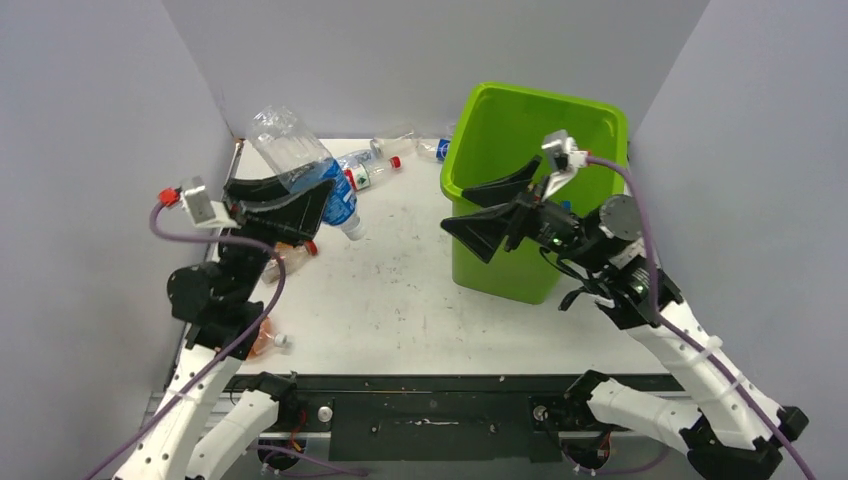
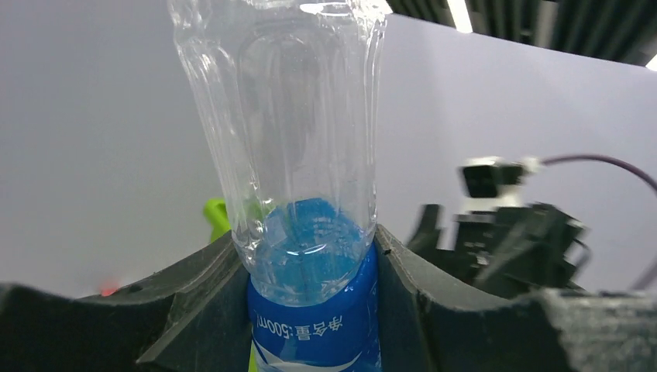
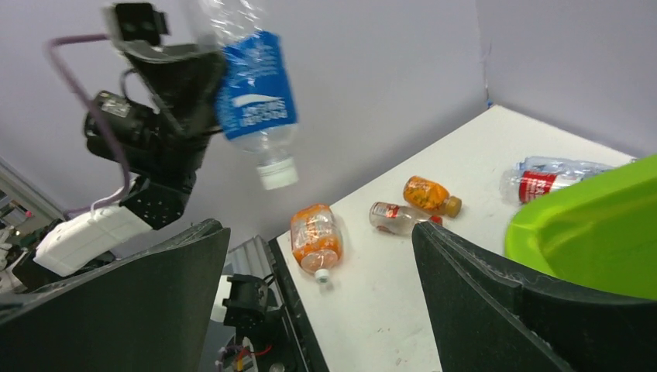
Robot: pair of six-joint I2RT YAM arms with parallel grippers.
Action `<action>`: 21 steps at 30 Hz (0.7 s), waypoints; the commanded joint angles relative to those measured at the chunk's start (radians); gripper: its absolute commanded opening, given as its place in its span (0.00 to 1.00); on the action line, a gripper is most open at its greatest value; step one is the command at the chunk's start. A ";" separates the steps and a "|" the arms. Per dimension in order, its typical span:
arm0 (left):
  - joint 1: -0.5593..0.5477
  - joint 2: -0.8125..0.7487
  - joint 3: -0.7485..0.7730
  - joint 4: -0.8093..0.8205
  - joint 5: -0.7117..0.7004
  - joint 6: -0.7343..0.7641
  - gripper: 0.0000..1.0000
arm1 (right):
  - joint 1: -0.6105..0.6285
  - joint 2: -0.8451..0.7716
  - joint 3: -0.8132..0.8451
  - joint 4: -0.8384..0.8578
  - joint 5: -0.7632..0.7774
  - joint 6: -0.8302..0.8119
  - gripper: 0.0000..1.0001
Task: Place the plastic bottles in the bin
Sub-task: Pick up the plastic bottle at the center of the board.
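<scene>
Left gripper [image 2: 314, 310] fills its own wrist view, clamped on the blue label of 1 clear bottle [image 1: 300, 150]. That bottle is lifted well above the tabletop [image 1: 400, 300] on the left side, well apart from the bin [image 1: 497, 262] and not yet over its rim.

Long axis is tilted off vertical: white cap points down and toward the bin, base points up and off to the far left.

Right gripper [image 1: 478, 215] is wide open and empty, hanging at the bin's near-left wall.

Progress – my read is plenty left:
- at least 3 far-edge bottles [image 1: 365, 172] lying flat, red and blue labels
- 2 orange bottles [image 3: 314, 236] and 1 small clear bottle [image 3: 391, 217] lying near the left arm

Bin floor isn't visible from overhead, so I can't tell how many are already in.
</scene>
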 commanded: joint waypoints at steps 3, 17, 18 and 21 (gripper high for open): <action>-0.017 -0.068 -0.071 0.300 0.230 -0.015 0.22 | 0.396 0.159 0.126 -0.060 0.337 -0.217 0.93; -0.023 -0.190 -0.178 0.324 0.177 -0.169 0.16 | 0.742 0.254 -0.009 0.281 0.827 -0.425 0.94; -0.023 -0.194 -0.170 0.306 0.185 -0.180 0.15 | 0.743 0.253 -0.013 0.291 0.835 -0.431 0.94; -0.027 -0.193 -0.153 0.271 0.197 -0.239 0.15 | 0.743 0.252 -0.023 0.310 0.823 -0.437 0.93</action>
